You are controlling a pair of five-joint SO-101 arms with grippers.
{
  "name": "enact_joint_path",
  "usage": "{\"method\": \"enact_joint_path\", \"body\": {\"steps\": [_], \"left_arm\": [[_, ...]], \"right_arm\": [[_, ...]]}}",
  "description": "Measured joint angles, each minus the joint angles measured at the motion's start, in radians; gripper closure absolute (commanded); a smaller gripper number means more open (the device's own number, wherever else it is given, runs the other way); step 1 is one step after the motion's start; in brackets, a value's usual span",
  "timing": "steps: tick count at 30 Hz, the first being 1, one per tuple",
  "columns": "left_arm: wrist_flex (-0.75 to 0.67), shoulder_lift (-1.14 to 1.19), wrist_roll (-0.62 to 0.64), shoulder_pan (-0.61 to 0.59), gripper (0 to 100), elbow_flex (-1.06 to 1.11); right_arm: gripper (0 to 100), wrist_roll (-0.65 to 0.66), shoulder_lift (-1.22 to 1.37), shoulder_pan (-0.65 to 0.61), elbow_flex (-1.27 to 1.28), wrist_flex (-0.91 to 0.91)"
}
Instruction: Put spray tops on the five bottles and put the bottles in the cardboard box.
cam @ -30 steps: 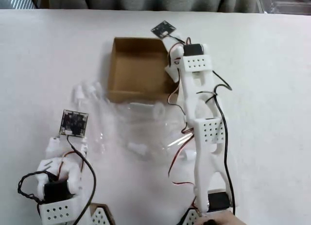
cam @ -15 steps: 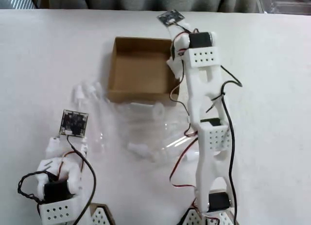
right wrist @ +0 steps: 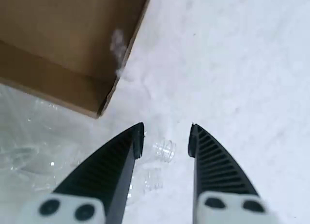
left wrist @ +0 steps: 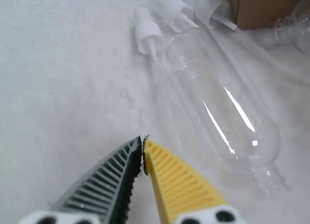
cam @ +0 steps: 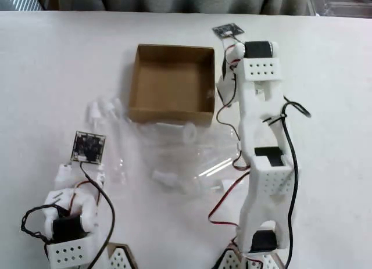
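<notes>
The cardboard box (cam: 171, 83) lies open on the white table, and I see nothing inside it. Several clear bottles (cam: 174, 147) lie on their sides in front of it, with white spray tops (cam: 99, 110) loose among them. My right gripper (right wrist: 165, 129) is open beside the box's right near corner (right wrist: 104, 105), above a clear bottle neck (right wrist: 164, 150). My left gripper (left wrist: 143, 141) is shut and empty near the table's front left. A clear bottle (left wrist: 218, 103) lies just ahead of it, a spray top (left wrist: 147, 35) by its base.
The right arm (cam: 261, 135) stretches from the front edge up along the box's right side. Red and black cables (cam: 229, 187) hang over the bottles. The left arm's base (cam: 67, 234) sits at the front left corner.
The right arm has swung right, from over the box's right wall to the table beside it. A hand at the front edge by its base has gone. The left arm has not moved.
</notes>
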Motion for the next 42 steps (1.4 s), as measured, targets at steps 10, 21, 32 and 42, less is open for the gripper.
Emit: {"method": "enact_joint_path", "body": {"steps": [10,21,32,42], "left_arm": [[0.0,0.0,0.0,0.0,98,0.0],[0.0,0.0,0.0,0.0,98,0.0],[0.0,0.0,0.0,0.0,98,0.0],[0.0,0.0,0.0,0.0,98,0.0]], "right_arm": [[87.2,0.158,-0.158,0.043,0.278,-0.017],[84.9,0.417,-0.407,0.037,0.64,-0.186],[77.2,0.62,-0.572,-0.031,0.97,-0.485],[77.6,0.799,-0.535,-0.057,1.066,-0.609]]}}
